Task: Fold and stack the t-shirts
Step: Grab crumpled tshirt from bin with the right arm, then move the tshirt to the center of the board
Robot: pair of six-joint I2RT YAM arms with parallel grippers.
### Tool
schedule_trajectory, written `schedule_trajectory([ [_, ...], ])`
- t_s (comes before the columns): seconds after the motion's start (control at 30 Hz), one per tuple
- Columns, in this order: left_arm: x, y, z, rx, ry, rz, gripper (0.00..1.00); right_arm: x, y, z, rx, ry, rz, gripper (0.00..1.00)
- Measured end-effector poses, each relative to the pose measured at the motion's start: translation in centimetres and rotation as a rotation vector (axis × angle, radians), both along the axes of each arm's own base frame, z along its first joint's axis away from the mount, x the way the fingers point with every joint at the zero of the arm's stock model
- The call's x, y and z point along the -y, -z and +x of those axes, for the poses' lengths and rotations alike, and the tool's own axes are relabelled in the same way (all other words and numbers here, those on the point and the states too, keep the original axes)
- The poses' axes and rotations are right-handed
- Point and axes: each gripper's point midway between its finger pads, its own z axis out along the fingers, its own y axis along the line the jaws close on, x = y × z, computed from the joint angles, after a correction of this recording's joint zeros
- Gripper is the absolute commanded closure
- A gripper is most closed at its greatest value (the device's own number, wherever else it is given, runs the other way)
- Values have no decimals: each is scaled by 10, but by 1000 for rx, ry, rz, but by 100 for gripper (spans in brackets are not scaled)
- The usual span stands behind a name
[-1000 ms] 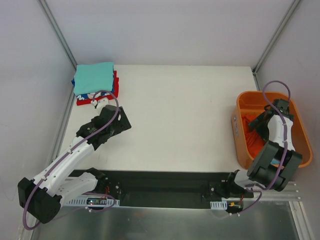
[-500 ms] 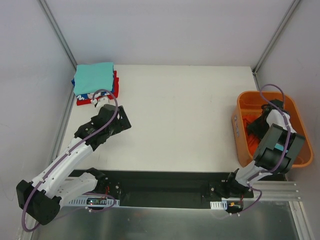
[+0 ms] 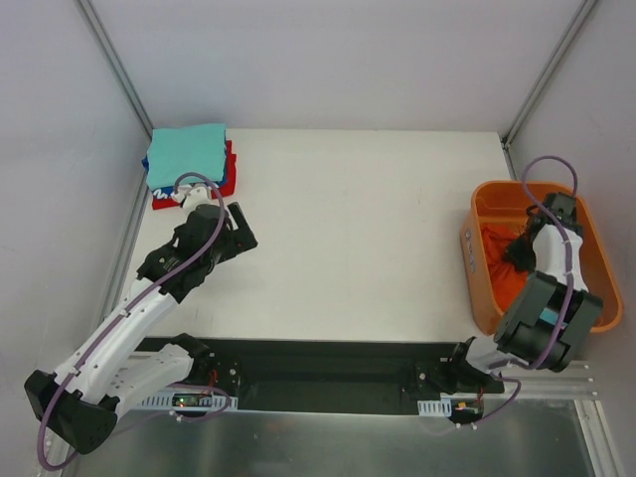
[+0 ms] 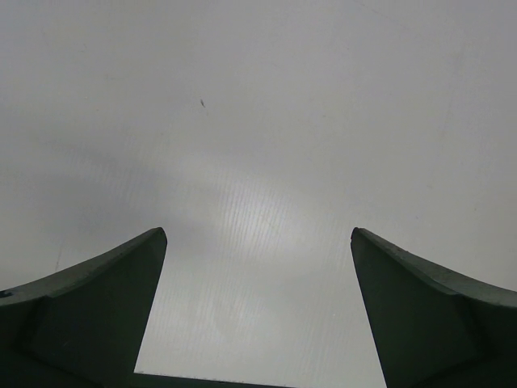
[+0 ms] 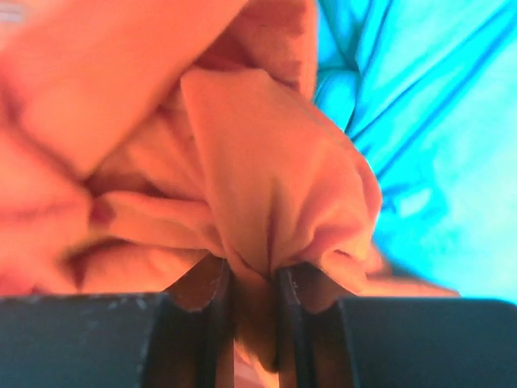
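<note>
From above, my right gripper (image 3: 517, 256) is down in the basket (image 3: 469, 268), too small and dark to read. In the right wrist view the orange t-shirt (image 5: 266, 186) is blurred and cropped left; the teal t-shirt (image 5: 436, 121) runs off right. The stacked red t-shirt (image 3: 231, 171) shows only an edge.

White table (image 3: 358, 229), t-shirt stack (image 3: 187, 154), orange basket (image 3: 473, 273)

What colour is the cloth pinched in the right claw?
Bright orange; the shirt shows best in the right wrist view, clamped by the right gripper.
</note>
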Motion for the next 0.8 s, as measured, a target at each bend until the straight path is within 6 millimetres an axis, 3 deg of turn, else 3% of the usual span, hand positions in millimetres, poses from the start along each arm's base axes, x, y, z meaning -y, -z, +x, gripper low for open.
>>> schedule_trajectory([
  [0.1, 0, -7, 1, 18, -2, -7, 1, 0, -41, 9, 114, -16, -40, 99],
  [0.27, -4, -19, 3, 55, -18, -7, 1, 9, -144, 28, 368, -38, -176, 99],
  [0.5, -9, -40, 4, 119, -27, -7, 1, -3, -266, 27, 640, -121, -299, 99],
  [0.67, -10, -47, 4, 138, -25, -13, 1, -45, -329, 27, 828, -292, -292, 96],
  [0.73, -9, -47, 3, 137, -22, -11, 1, -77, -347, 32, 892, -422, -254, 92],
  [0.8, -9, -47, 3, 139, -19, -10, 1, -125, -359, 39, 939, -625, -199, 89],
])
